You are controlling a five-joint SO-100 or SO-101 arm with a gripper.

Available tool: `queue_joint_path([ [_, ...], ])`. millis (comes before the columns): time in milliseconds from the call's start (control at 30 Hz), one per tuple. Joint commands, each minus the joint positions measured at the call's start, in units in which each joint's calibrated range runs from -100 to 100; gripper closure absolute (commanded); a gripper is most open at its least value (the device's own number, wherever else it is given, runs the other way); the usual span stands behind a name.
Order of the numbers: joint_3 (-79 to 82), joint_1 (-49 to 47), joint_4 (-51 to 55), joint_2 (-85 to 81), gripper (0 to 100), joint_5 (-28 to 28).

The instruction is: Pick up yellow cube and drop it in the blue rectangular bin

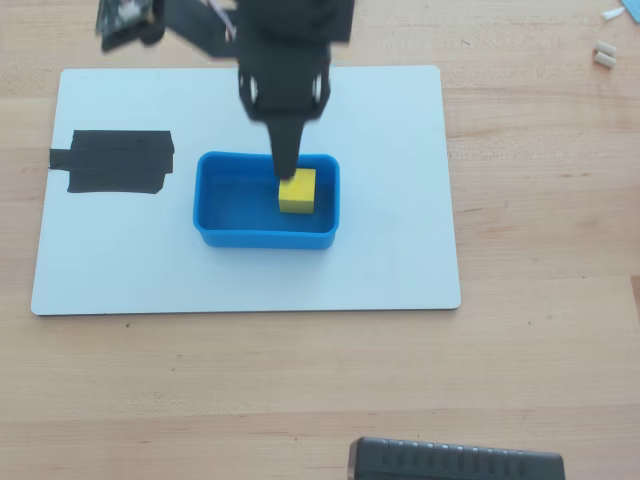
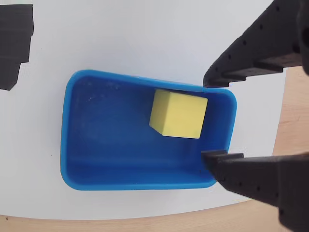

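Note:
The yellow cube point(image 1: 297, 190) lies inside the blue rectangular bin point(image 1: 225, 205), toward its right half in the overhead view. In the wrist view the cube point(image 2: 177, 114) sits near the bin's point(image 2: 106, 140) right end. My gripper point(image 1: 287, 170) hangs over the bin's far wall, its tip just above the cube. In the wrist view the gripper point(image 2: 206, 120) is open, with one black finger point(image 2: 251, 48) above and one point(image 2: 256, 179) below, and neither touches the cube.
The bin stands on a white board point(image 1: 400, 200) on a wooden table. A patch of black tape point(image 1: 115, 162) is on the board's left part. A black device point(image 1: 455, 462) lies at the table's front edge. Small white bits point(image 1: 604, 55) lie at the far right.

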Motion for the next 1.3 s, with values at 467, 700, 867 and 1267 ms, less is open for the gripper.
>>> queue_joint_path([
  [467,46.51,-4.44,-14.99,-47.2,100,-0.1],
  [700,63.15,-4.1,-17.3,-66.15,100,0.0],
  [867,71.6,-5.98,-15.07,-78.41,100,0.0],
  [1267,74.96,-3.49,-13.01,-82.04,100,0.05],
])
